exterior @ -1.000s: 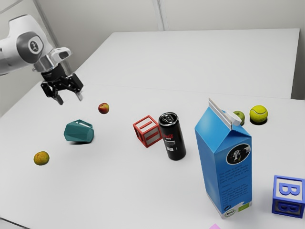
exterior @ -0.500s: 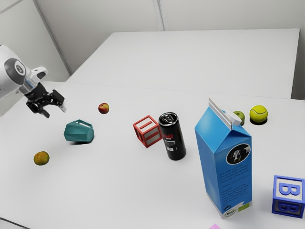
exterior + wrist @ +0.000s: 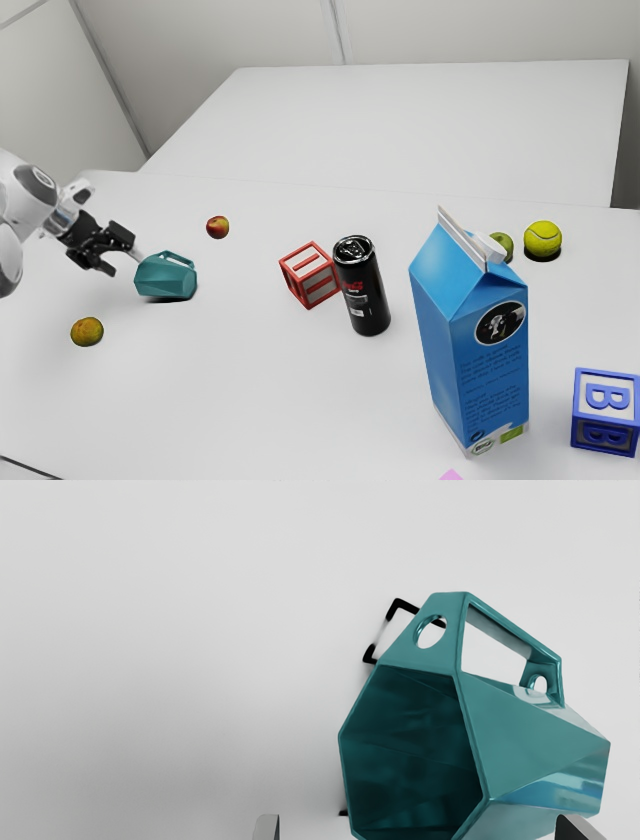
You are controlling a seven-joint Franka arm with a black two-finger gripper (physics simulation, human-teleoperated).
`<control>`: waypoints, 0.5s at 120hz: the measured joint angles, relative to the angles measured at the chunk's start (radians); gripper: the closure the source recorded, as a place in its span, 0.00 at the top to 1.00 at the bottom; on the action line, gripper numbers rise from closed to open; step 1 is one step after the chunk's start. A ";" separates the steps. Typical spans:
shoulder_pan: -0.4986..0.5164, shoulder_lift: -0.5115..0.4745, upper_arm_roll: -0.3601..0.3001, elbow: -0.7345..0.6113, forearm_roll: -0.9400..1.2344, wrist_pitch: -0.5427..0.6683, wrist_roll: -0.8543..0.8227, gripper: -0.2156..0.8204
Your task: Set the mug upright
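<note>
Mug (image 3: 167, 278) update: white surface (image 3: 250, 390), left side of the exterior view, still tipped on its side. Arm (image 3: 28, 197) just dropped lower, so the open fingers (image 3: 268, 828) are near its mouth now, probably lining up a grab.

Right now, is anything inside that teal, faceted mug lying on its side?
Looking into the teal, faceted mug, I can see dark inner walls and no object. Its own side hides the deepest part, so I can't tell what's there.
</note>
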 joint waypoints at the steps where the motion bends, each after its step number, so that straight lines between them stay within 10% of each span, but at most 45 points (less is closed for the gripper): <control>1: 0.002 0.002 -0.001 0.001 -0.005 -0.001 0.005 0.79; 60: 0.009 0.050 -0.019 0.001 -0.256 -0.110 0.203 0.79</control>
